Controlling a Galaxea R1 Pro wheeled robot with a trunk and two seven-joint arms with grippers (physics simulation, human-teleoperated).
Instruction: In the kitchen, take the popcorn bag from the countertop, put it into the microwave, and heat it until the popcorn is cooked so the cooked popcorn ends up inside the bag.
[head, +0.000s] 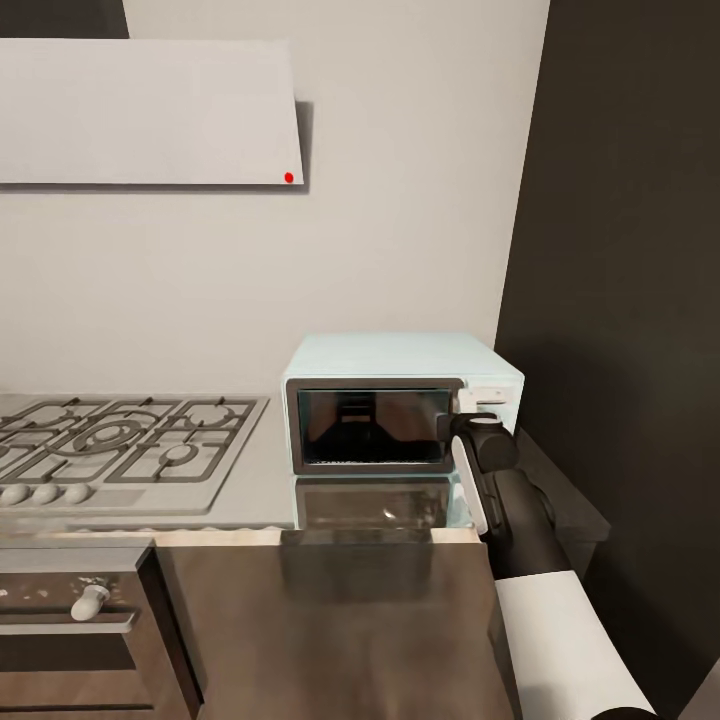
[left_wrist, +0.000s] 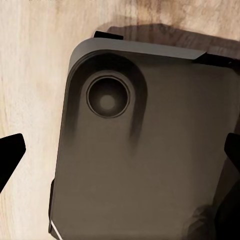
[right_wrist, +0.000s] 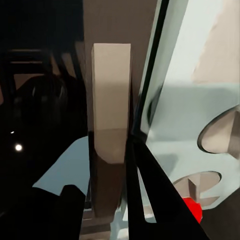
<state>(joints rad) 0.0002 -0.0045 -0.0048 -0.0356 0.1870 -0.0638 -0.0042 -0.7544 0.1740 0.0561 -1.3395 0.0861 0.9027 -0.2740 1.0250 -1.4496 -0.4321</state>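
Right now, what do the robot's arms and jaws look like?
In the head view the right arm has a white upper shell, a black forearm with a thin white stripe and a dark grey rounded wrist joint. The jaws are plain black, flat and tapering, as are the left gripper's fingertips.

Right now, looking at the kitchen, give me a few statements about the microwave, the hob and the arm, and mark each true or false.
1. The microwave stands to the right of the gas hob. True.
2. The microwave's door is shut. False: it hangs open, folded down in front.
3. The right arm reaches to the microwave's right front corner. True.
4. The popcorn bag is clearly standing on the hob. False: only grates and burners show there.
5. The range hood bears a red dot. True.
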